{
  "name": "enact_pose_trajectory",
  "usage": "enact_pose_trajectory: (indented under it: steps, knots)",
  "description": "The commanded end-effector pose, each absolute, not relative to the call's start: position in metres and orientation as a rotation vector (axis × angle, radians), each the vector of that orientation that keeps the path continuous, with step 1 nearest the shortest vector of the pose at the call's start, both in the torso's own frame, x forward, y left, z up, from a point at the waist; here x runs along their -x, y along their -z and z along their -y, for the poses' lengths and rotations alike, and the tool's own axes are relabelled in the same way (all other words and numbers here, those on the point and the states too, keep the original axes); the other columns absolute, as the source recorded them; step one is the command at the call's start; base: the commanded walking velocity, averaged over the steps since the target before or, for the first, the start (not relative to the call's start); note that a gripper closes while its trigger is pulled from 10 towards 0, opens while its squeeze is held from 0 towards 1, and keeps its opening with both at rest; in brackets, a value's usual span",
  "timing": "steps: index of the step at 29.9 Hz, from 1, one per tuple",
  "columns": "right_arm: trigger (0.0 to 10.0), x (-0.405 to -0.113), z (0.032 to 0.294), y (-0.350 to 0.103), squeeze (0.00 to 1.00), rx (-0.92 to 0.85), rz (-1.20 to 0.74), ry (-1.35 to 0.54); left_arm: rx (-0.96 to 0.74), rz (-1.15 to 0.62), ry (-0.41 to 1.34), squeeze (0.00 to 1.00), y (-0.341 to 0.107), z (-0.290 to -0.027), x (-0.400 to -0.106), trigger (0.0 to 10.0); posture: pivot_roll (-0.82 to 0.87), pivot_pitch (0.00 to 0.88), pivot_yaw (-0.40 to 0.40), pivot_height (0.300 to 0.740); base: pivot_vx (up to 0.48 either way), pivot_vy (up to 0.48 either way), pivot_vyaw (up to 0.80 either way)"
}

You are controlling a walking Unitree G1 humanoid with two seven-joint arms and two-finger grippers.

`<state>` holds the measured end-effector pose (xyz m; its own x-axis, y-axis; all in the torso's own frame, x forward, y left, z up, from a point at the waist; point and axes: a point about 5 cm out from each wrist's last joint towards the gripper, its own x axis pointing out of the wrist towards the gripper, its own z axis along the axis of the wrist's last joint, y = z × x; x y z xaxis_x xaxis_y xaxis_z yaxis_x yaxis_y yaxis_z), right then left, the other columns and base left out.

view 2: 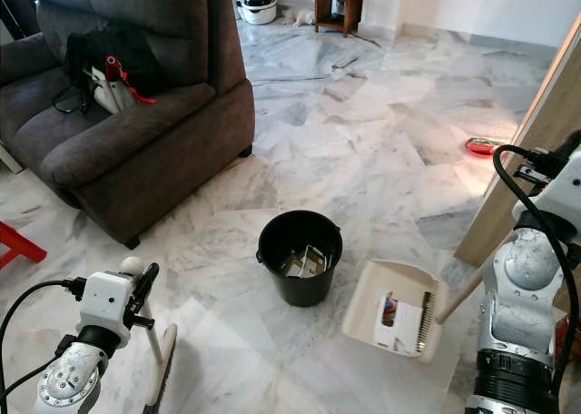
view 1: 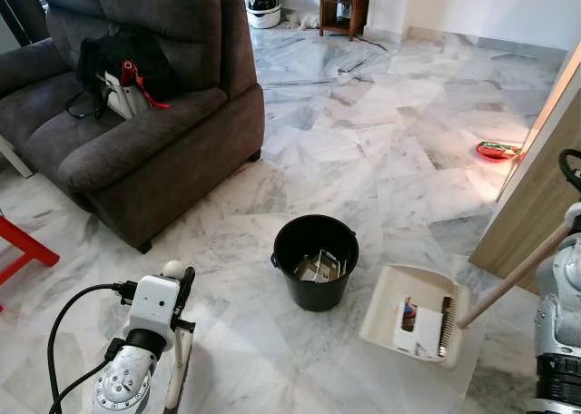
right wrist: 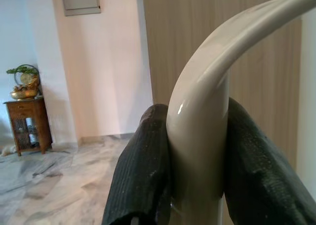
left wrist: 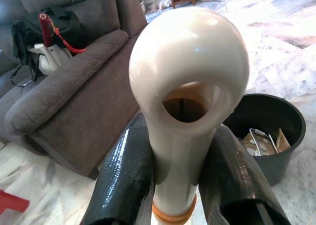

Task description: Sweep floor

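Broom [view 1: 178, 364] stood upright at the left, its rounded cream handle top clamped between the left gripper [left wrist: 177, 170] jaws, bristles near the floor [view 1: 399, 133], likely kept vertical so it stayed clear of the bucket [view 1: 315, 260]. That arm was bent low, wrist about level. Mid-floor, the black bucket already held scraps. Just right of it the dustpan [view 1: 413, 319] was held off the floor with litter inside, seemingly ready for tipping. Its long handle ran up to the right gripper [right wrist: 197, 161], jaws closed tight around it, that arm raised beside a wooden panel [view 1: 536, 196].
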<state>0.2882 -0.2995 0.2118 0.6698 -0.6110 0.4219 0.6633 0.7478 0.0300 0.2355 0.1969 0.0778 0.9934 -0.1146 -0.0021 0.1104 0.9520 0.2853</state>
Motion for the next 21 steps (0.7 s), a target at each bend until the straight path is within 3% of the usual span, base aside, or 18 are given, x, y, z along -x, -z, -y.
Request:
enact_pose_trajectory:
  steps: [1, 4, 7, 21]
  knots:
    - [10.0, -0.295, 0.287, -0.224, 0.00, 0.098, 0.476, 0.656, -0.315, 0.052, 0.108, 0.00, -0.087, -0.198, -0.235, 10.0, 0.04, 0.064, 0.092, 0.740, 0.000, 0.000, 0.00]
    - [10.0, -0.296, 0.282, -0.224, 0.00, 0.080, 0.487, 0.647, -0.314, 0.052, 0.108, 0.00, -0.087, -0.198, -0.235, 10.0, 0.04, 0.064, 0.092, 0.740, 0.000, 0.000, 0.00]
    - [10.0, -0.297, 0.282, -0.223, 0.00, -0.079, 0.482, 0.659, -0.314, 0.051, 0.107, 0.00, -0.087, -0.198, -0.235, 10.0, 0.04, 0.063, 0.092, 0.740, 0.000, 0.000, 0.00]
    - [10.0, -0.306, 0.272, -0.238, 0.00, 0.000, 0.518, 0.613, -0.311, 0.051, 0.101, 0.00, -0.087, -0.196, -0.235, 10.0, 0.04, 0.067, 0.086, 0.740, 0.000, 0.000, 0.00]
